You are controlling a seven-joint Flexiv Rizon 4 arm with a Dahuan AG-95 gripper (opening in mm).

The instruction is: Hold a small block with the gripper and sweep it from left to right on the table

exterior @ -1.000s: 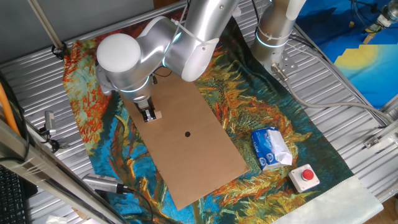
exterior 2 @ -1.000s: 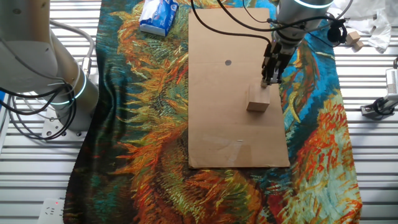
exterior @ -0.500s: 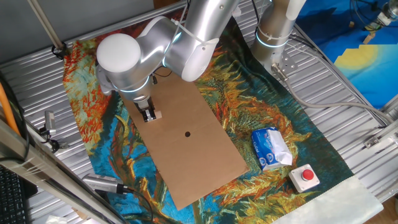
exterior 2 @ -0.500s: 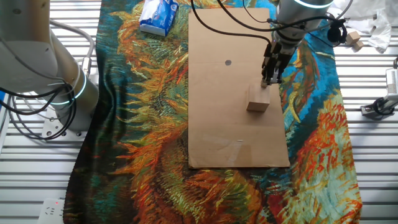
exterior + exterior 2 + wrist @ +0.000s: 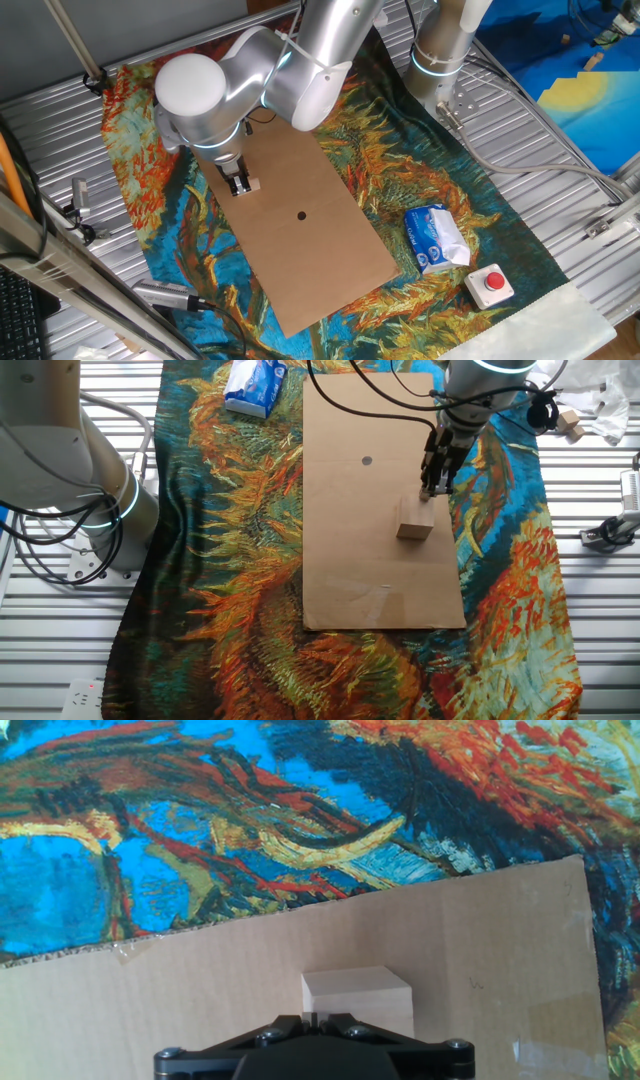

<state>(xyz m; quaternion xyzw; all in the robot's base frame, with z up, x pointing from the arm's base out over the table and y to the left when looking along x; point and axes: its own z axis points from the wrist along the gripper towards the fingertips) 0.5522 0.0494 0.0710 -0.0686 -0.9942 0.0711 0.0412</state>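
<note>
The small block (image 5: 415, 526), a pale tan wooden cube, sits on the brown board (image 5: 370, 550) near its right edge. It also shows in one fixed view (image 5: 254, 184) and in the hand view (image 5: 357, 999). The black gripper (image 5: 429, 493) hangs just behind the block, fingertips low over the board. In the hand view the gripper (image 5: 315, 1017) has its two fingers pressed together with only a thin slit between them. The block lies just beyond the fingertips, not between them. In one fixed view the gripper (image 5: 240, 187) stands at the block's left side.
The board has a small dark hole (image 5: 367, 460) and lies on the orange-blue painted cloth (image 5: 240, 560) over the ribbed metal table (image 5: 600, 610). A blue-white packet (image 5: 436, 239) and a red button box (image 5: 491, 284) lie at one end. A second arm's base (image 5: 120, 510) stands beside the cloth.
</note>
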